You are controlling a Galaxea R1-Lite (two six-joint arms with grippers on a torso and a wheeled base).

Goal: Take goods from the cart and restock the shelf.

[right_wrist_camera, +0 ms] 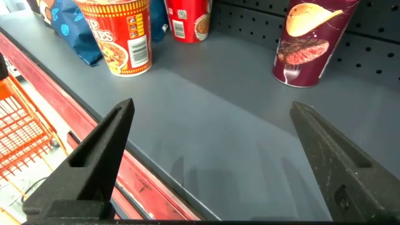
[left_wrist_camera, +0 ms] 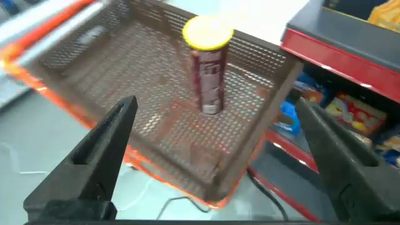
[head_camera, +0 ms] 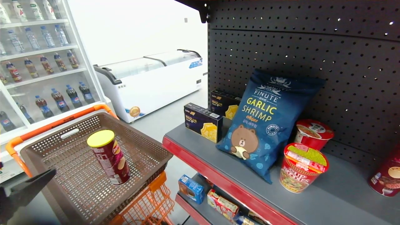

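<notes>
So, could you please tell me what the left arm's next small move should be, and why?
Probably ease the left gripper forward until its open jaws straddle the can: it stands upright, alone in the basket, straight ahead of the gripper and not yet gripped.

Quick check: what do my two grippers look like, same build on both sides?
Yes, they match. The left gripper and the right gripper each have two matte black fingers, broad at the base and tapering like wedges to blunt tips, with a small step along the outer edge. No cables, labels or markings show on them.
</notes>
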